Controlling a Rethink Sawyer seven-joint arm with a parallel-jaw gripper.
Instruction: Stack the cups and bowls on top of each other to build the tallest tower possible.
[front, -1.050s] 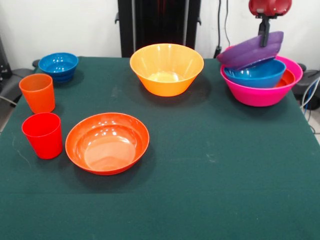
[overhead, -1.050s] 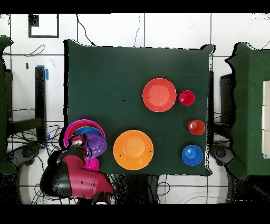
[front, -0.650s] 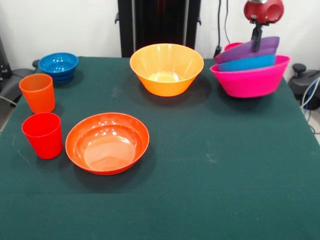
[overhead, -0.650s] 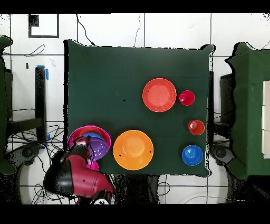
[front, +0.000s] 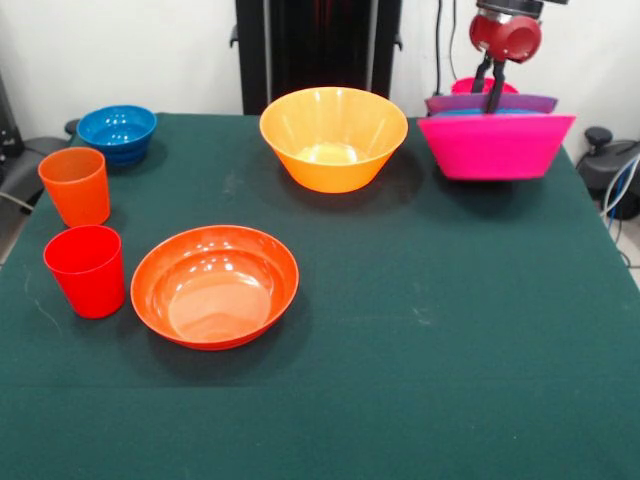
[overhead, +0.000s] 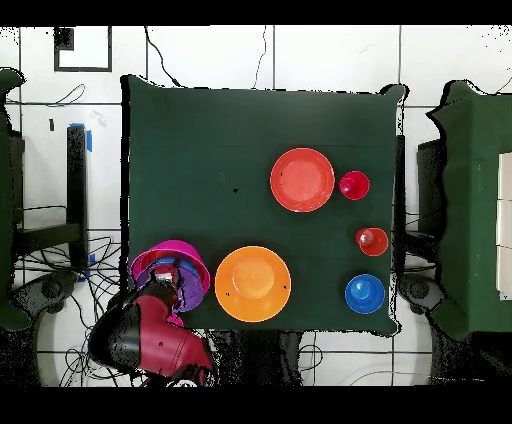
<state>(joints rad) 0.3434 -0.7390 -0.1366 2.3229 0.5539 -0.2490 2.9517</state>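
At the table's far right corner stands the tower: a large pink bowl (front: 495, 148) (overhead: 160, 262) holding a blue bowl (front: 470, 113) and a purple bowl (front: 520, 102) (overhead: 192, 285). The pink bowl is tipped so its rim shows edge-on. My gripper (front: 489, 88) (overhead: 166, 283) reaches down into the pile, shut on the purple bowl's rim. A small pink-red bowl (front: 466, 87) peeks out behind. The yellow-orange bowl (front: 333, 138) (overhead: 253, 284) sits to the left. A shallow red-orange bowl (front: 215, 285) (overhead: 302, 180), red cup (front: 85, 270) (overhead: 354, 185), orange cup (front: 75, 185) (overhead: 372, 241) and blue bowl (front: 117, 132) (overhead: 365, 293) stand apart.
The green table (front: 450, 330) (overhead: 200, 150) ends close behind and beside the pink bowl. A black post (front: 318, 45) rises behind the yellow-orange bowl. Cables and a chair base (front: 610, 165) lie off the right edge.
The gripper moved left in the front view, dragging the pile with it. The purple bowl went from steeply tilted to lying flat in the pile, and the pink bowl tipped rim edge-on.
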